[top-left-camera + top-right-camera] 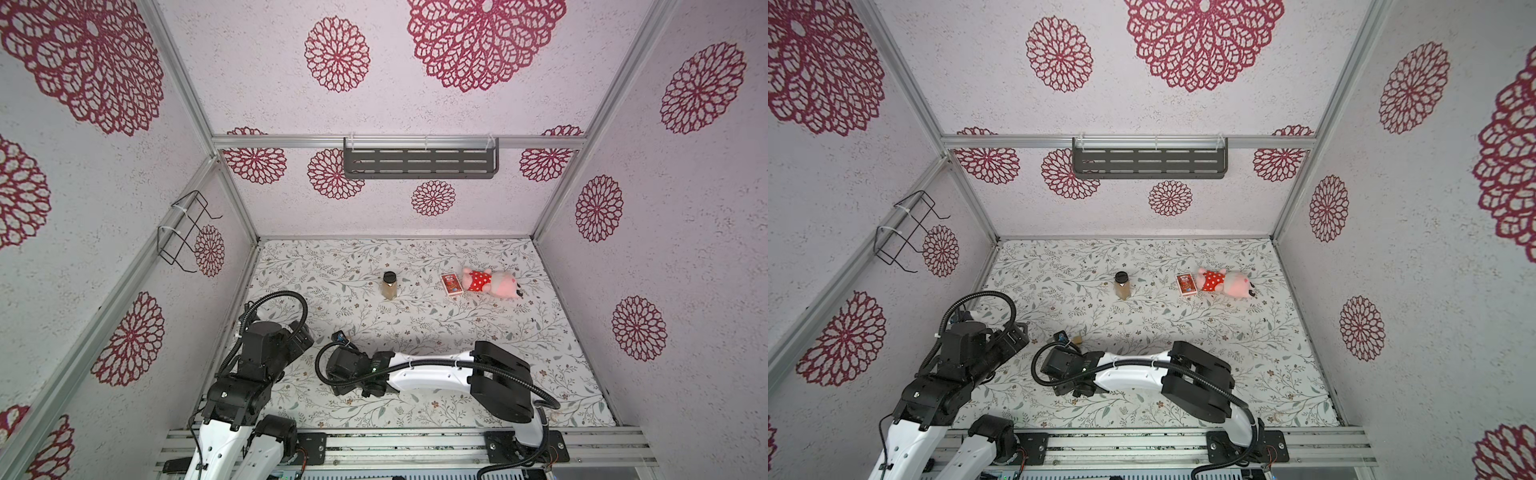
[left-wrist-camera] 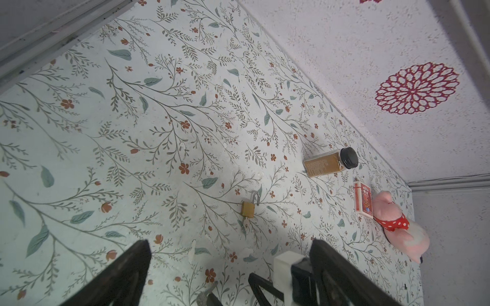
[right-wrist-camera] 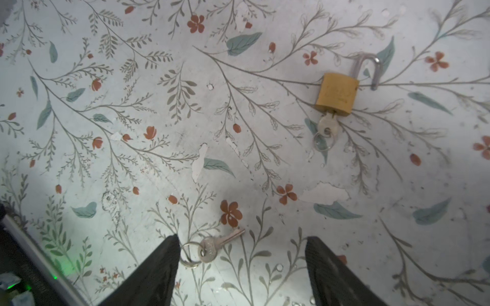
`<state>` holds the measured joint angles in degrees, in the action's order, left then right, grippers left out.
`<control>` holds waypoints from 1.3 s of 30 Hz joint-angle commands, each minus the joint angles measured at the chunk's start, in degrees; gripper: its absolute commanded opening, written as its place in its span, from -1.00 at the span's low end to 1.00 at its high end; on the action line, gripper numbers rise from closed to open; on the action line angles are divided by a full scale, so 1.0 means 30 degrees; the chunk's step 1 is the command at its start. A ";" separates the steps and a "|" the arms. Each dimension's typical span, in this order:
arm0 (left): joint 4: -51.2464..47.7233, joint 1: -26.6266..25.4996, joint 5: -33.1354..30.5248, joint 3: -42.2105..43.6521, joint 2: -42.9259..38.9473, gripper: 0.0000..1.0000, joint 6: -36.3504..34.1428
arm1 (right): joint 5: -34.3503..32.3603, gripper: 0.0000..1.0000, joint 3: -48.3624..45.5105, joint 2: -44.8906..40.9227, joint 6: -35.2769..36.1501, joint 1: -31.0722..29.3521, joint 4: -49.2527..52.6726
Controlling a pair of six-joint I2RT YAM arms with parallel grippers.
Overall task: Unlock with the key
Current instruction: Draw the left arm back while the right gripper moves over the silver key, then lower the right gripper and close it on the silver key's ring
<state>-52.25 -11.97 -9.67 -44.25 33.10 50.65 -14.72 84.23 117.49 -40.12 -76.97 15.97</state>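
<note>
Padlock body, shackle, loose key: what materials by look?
Padlock body: likely brass, matte yellow-gold, faint stamped marks. Shackle: looks like steel, silvery with a bright highlight. Loose key: silver metal, perhaps nickel-plated, dull sheen; alloy unclear.

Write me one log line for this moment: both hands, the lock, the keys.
left hand: open, empty | right hand: open, empty | padlock: shackle open | key: in padlock | second key: loose, near right hand

Robot lab test cell, aluminium frame (image 1: 274,142), patterned wall panels (image 1: 249,75), mounting rail (image 1: 395,449)
</note>
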 commanded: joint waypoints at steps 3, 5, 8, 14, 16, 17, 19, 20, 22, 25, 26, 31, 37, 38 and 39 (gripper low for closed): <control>-0.1373 0.0180 -0.0153 -0.0400 -0.0732 0.95 0.0518 | -0.1331 0.54 0.1868 0.0879 -0.0582 -0.0556 0.1960; -0.1490 0.0188 -0.0167 -0.0426 -0.0940 0.95 0.0533 | -0.1519 0.54 0.2293 0.1304 -0.0755 -0.0650 0.2503; -0.1695 0.0180 0.0014 -0.0485 -0.0971 0.95 0.0559 | -0.2036 0.54 0.2730 0.1598 -0.0641 -0.0853 0.3208; -0.1901 0.0191 -0.0089 -0.0323 -0.1004 0.95 0.0894 | -0.2173 0.54 0.3706 0.2390 -0.0281 -0.1090 0.4463; -0.1821 0.0180 -0.0028 -0.0337 -0.1080 0.95 0.0991 | -0.2126 0.54 0.3774 0.2539 -0.0277 -0.1194 0.4593; -0.1798 0.0195 -0.0029 -0.0312 -0.1117 0.95 0.1033 | -0.2166 0.54 0.3794 0.2582 -0.0226 -0.1209 0.4714; -0.1716 0.0190 0.0007 -0.0309 -0.1117 0.95 0.1043 | -0.2254 0.54 0.3800 0.2606 -0.0179 -0.1236 0.4964; -0.1724 0.0182 0.0052 -0.0309 -0.1075 0.95 0.1043 | -0.2313 0.54 0.3767 0.2584 -0.0141 -0.1238 0.5138; -0.1683 0.0167 0.0111 -0.0236 -0.0993 0.95 0.1074 | -0.2399 0.53 0.3705 0.2494 -0.0062 -0.1238 0.5496; -0.1393 0.0180 0.0342 -0.0075 -0.0891 0.95 0.1187 | -0.2518 0.52 0.3328 0.2099 0.0093 -0.1239 0.5816; -0.1307 0.0183 0.0501 -0.0045 -0.0853 0.95 0.1246 | -0.2643 0.52 0.3159 0.1863 0.0109 -0.1211 0.5918; -0.0466 0.0182 0.1258 0.0218 -0.0822 0.95 0.1478 | -0.2657 0.49 0.1956 0.0317 0.0371 -0.0920 0.5782; 0.0089 0.0180 0.1645 0.0465 -0.0648 0.95 0.1661 | -0.2445 0.36 0.1551 -0.0611 0.1014 -0.0786 0.5979; 0.0137 0.0195 0.1607 0.0537 -0.0648 0.95 0.1744 | -0.1949 0.35 0.1468 -0.0681 0.1365 -0.0799 0.5485; 0.0129 0.0201 0.1547 0.0570 -0.0683 0.95 0.1828 | -0.1456 0.33 0.1413 -0.0695 0.1625 -0.0828 0.5073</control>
<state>-53.58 -11.84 -5.45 -43.59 30.92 55.37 -20.60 88.51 119.09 -37.98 -79.64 32.23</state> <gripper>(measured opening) 0.975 0.669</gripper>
